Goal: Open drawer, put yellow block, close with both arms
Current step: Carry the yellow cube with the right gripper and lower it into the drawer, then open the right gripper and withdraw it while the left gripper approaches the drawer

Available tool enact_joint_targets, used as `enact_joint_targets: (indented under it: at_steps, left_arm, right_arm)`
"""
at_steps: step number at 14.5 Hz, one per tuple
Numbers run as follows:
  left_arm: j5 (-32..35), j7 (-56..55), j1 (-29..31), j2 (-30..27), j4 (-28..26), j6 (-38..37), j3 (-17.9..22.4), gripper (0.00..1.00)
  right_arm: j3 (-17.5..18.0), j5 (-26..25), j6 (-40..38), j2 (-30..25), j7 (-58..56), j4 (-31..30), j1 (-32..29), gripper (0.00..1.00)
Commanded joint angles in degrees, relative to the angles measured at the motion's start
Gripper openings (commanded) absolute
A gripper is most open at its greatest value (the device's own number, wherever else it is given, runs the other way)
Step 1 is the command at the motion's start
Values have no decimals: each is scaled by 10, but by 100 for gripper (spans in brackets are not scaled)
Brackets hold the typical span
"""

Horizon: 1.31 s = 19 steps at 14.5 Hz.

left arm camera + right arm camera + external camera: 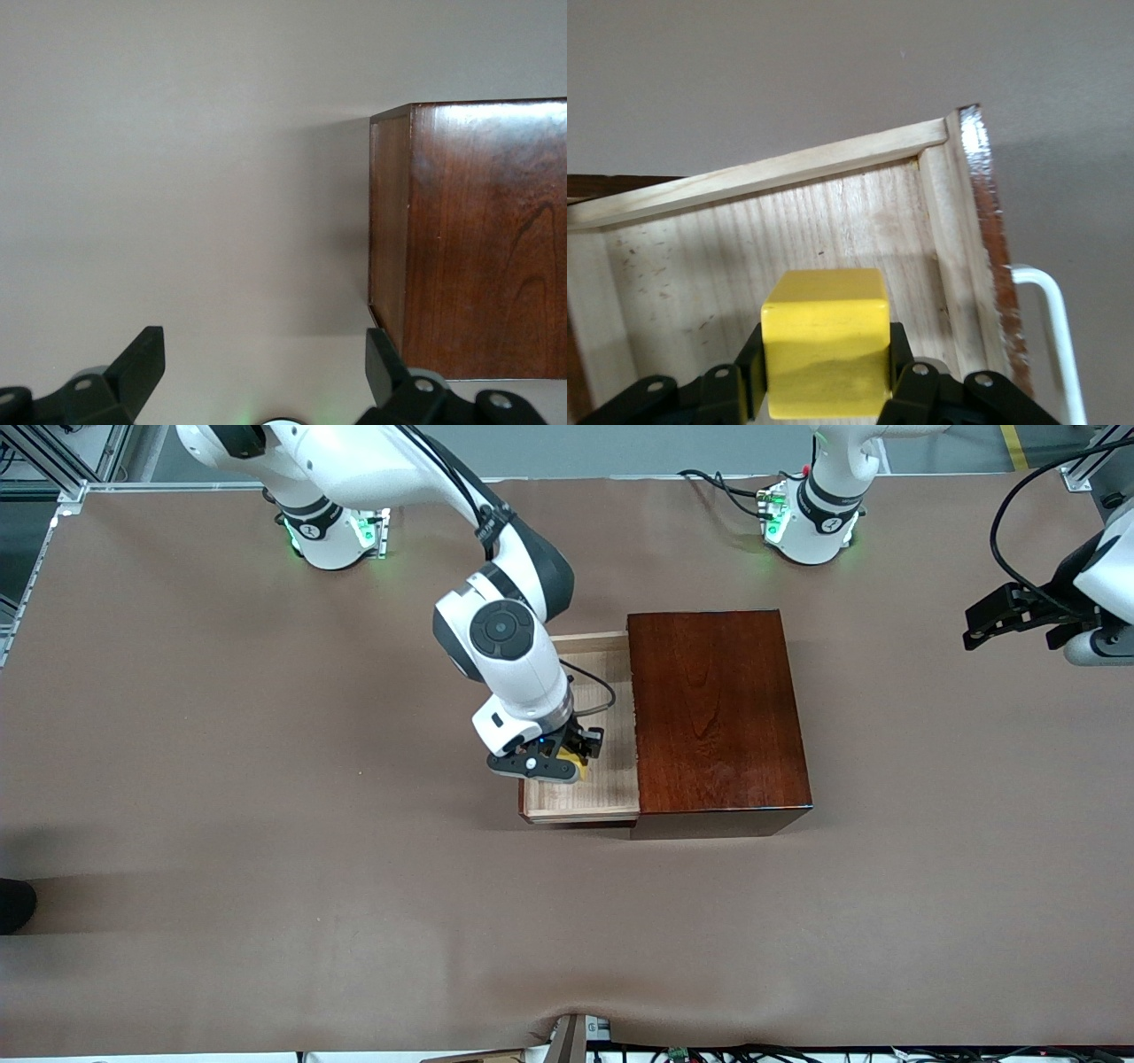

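Note:
The drawer (611, 784) stands pulled open from the reddish-brown wooden box (718, 708), toward the right arm's end. My right gripper (567, 766) is shut on the yellow block (573, 767) and holds it over the drawer's pale-wood floor, close to the drawer's front. In the right wrist view the block (826, 341) sits between the black fingers (899, 363), above the tray (788, 235), with the white handle (1054, 328) beside it. My left gripper (974, 631) waits open and empty over the table toward the left arm's end; its wrist view shows the box (478, 239).
Brown cloth covers the table (266, 824). The box stands mid-table between the two green-lit bases (332, 536). Black cables lie near the left arm's base (811, 522). A dark object (13, 903) shows at the table's edge at the right arm's end.

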Motion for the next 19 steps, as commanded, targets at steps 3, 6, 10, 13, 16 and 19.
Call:
enact_joint_targets:
  at_steps: [3,6,10,13,16,19]
  left_arm:
    - [-10,-2,-10,7,-10,6,0,100]
    - [-10,-25,-11,10,-10,11,-10,100]
    - [-9,-159,-13,50,-9,49,-54,100]
    - [-10,-227,-22,68,-5,63,-68,100]
    - [-7,-344,-55,112,10,83,-84,100]
    - [-2,-470,-129,177,50,88,-84,100]
  right_arm:
    - [-6,11,5,20,-1,19,12,23]
    - [-5,13,2,17,-3,19,15,48]
    - [-5,32,-3,9,-3,19,15,100]
    - [-10,32,-78,-38,-6,22,2,100]
    - [-11,27,-201,-129,-40,20,-58,100]
    - [-18,-15,-305,-200,-145,2,-135,100]
